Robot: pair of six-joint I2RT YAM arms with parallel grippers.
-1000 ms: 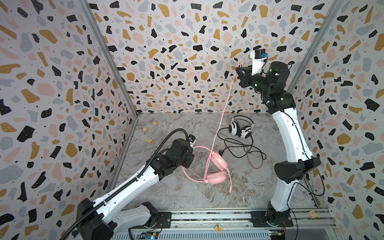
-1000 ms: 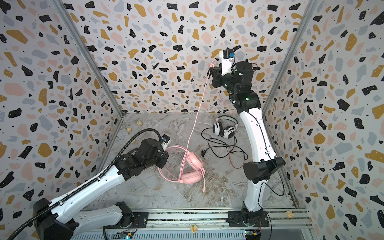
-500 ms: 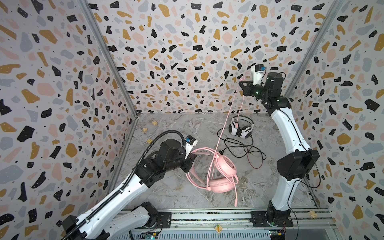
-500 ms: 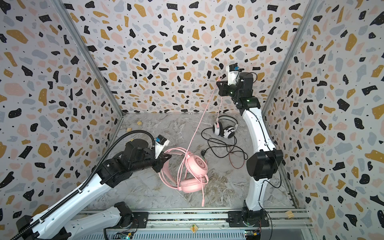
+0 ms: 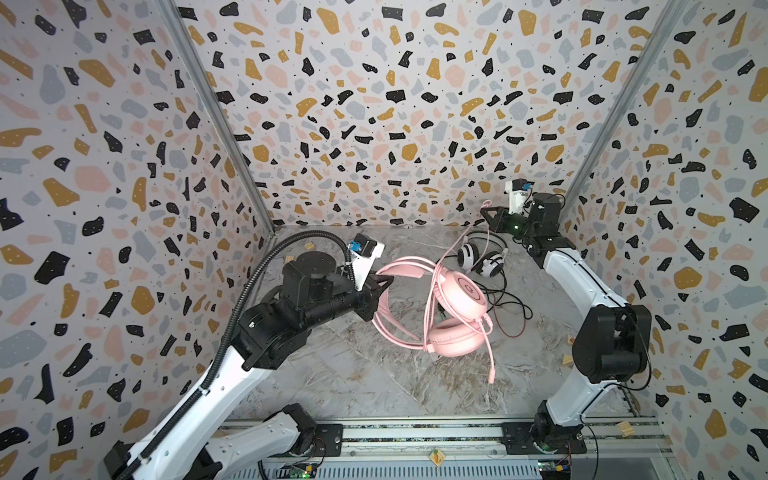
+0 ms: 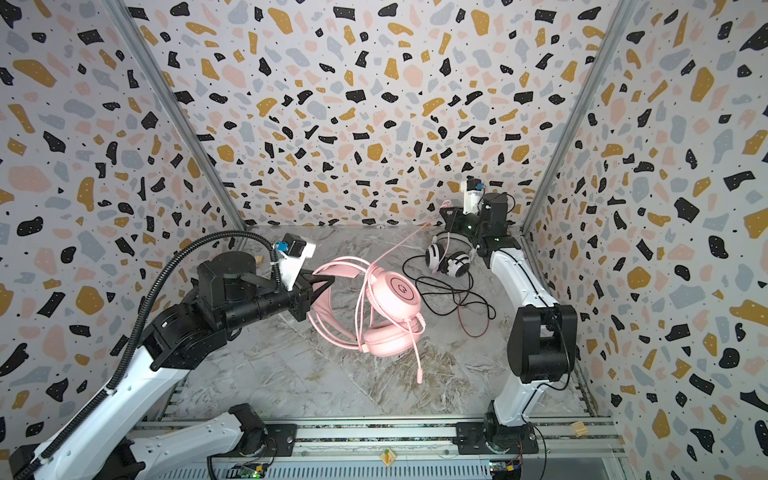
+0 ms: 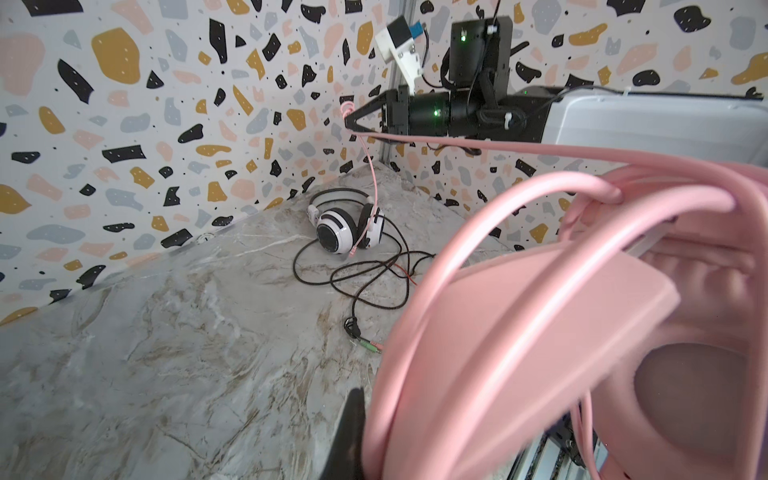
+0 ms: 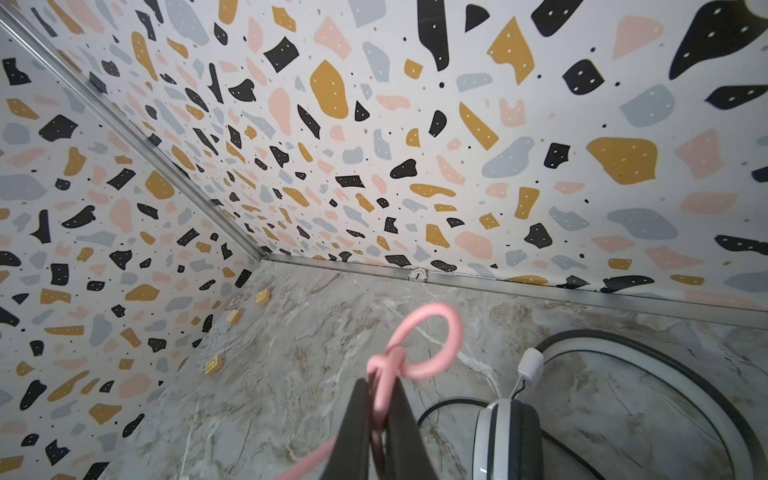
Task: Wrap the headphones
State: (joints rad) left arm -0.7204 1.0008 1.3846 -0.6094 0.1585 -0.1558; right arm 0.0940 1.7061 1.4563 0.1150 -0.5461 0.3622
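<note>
Almost nothing legible

The pink earcup [image 6: 402, 287] carries a round emblem, its character too small to read. A small round disc [image 8: 417, 275] at the far back shows what looks like a "1". Wooden blocks [image 8: 234, 316] on the left bear marks too blurred to read.

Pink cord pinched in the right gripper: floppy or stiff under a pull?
Probably floppy: the pink cord hangs limp below the right gripper. Some spring, though: its loop past the fingers holds a round shape. A pull would likely tug the pink headset, which it is wound around.
</note>
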